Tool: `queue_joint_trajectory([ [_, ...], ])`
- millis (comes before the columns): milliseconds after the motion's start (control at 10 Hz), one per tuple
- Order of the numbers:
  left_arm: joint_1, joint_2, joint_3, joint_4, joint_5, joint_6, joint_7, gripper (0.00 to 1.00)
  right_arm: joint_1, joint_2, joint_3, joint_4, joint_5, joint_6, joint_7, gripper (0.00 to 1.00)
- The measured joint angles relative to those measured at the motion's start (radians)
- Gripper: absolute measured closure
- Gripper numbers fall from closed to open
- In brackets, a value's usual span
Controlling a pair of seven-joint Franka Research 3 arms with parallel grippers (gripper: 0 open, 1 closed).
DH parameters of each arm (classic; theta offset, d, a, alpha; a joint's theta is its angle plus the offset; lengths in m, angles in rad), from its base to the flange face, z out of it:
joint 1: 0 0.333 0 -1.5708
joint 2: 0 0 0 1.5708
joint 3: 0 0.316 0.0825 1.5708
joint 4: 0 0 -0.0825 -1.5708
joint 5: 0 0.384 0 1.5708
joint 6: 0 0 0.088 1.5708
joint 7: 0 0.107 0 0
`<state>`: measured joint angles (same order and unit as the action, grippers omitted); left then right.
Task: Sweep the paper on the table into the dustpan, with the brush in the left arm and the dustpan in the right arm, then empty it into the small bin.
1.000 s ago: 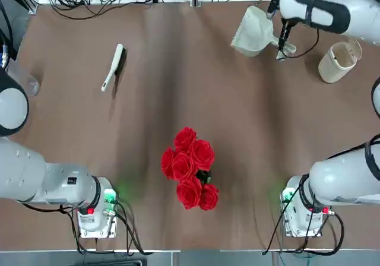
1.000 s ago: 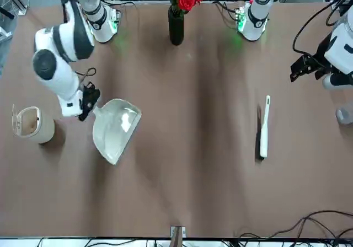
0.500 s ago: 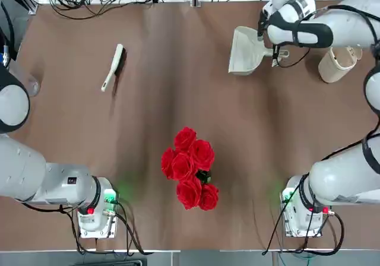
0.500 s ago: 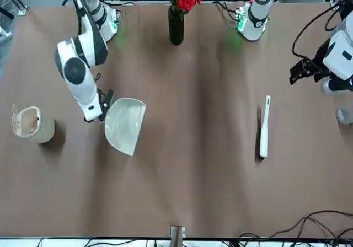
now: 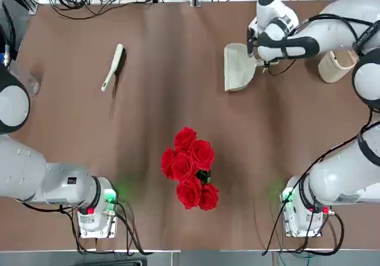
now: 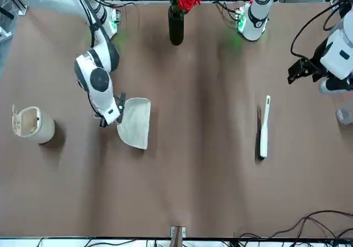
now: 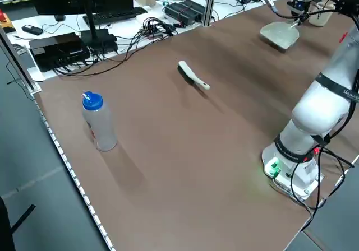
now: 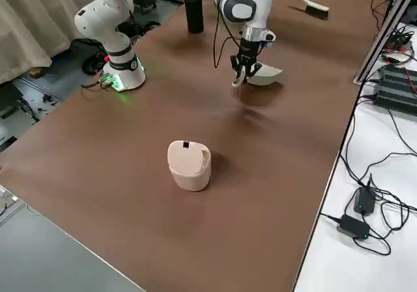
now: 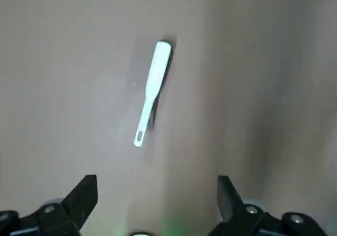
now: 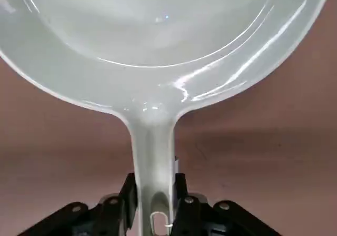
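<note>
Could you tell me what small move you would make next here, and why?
I would probably lower the dustpan to the tabletop with the right gripper and let go of it. The right gripper already holds the pale plastic dustpan by its handle, but still above the brown tabletop, so sweeping likely cannot start until it is set down.
</note>
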<state>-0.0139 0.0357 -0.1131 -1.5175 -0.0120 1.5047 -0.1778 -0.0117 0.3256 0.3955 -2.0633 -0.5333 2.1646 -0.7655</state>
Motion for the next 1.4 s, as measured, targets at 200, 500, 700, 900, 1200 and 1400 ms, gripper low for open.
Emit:
queue_joint_trajectory([
  [200, -0.001, 0.006, 0.000, 0.000, 0.000, 0.000, 0.000, 0.00, 0.021, 0.017, 0.006, -0.013, -0.049, -0.001, 0.040, 0.67],
  [500, -0.002, 0.022, -0.001, 0.000, 0.000, 0.000, 0.000, 0.00, 0.025, 0.024, 0.015, -0.071, -0.096, 0.053, 0.054, 0.67],
  [700, -0.002, 0.022, 0.000, 0.001, 0.000, 0.000, 0.000, 0.00, 0.025, 0.024, 0.026, -0.097, -0.147, 0.071, 0.059, 0.67],
  [900, 0.003, 0.022, 0.003, 0.001, 0.000, 0.000, -0.002, 0.00, 0.025, 0.024, 0.035, -0.098, -0.161, 0.071, 0.060, 0.67],
  [1200, 0.027, 0.026, 0.012, 0.001, 0.000, 0.000, -0.002, 0.00, 0.022, 0.024, 0.035, -0.099, -0.162, 0.071, 0.060, 0.57],
  [1400, 0.027, 0.030, 0.012, 0.001, 0.000, 0.003, -0.002, 0.00, 0.015, 0.021, 0.035, -0.087, -0.162, 0.057, 0.062, 0.27],
])
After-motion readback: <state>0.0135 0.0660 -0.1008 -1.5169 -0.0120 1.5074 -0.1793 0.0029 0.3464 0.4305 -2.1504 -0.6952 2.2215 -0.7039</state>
